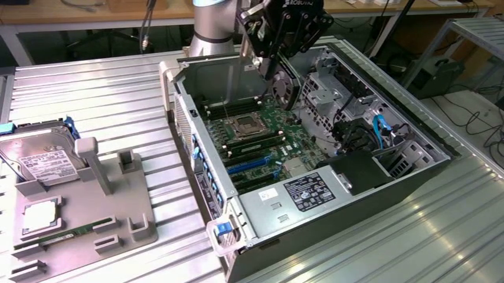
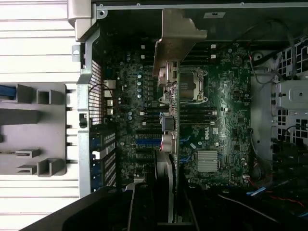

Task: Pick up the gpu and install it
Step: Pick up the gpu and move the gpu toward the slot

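1. Between the fingers of the gripper sits the gpu. The fingers are closed on it and it hangs edge-on, clear of the board below.
2. In the wrist view its silver end bracket is at the end farthest from the fingers. The thin green edge runs straight back between them.
3. In the exterior view the gripper holds the card above the open computer case, over the case's far end.
4. Directly beneath the gripper lies the motherboard. The CPU socket is just beside the card's edge line in the wrist view.
5. The blue expansion slots are below the gripper and nearer the camera. The card is not seated in any of them.
6. A finned heatsink sits on the board close to the fingers.
7. Well apart from the gripper, outside the case, a grey fixture rests on the ribbed metal table.
8. On that fixture are a hard drive and a memory stick, both far from the gripper.
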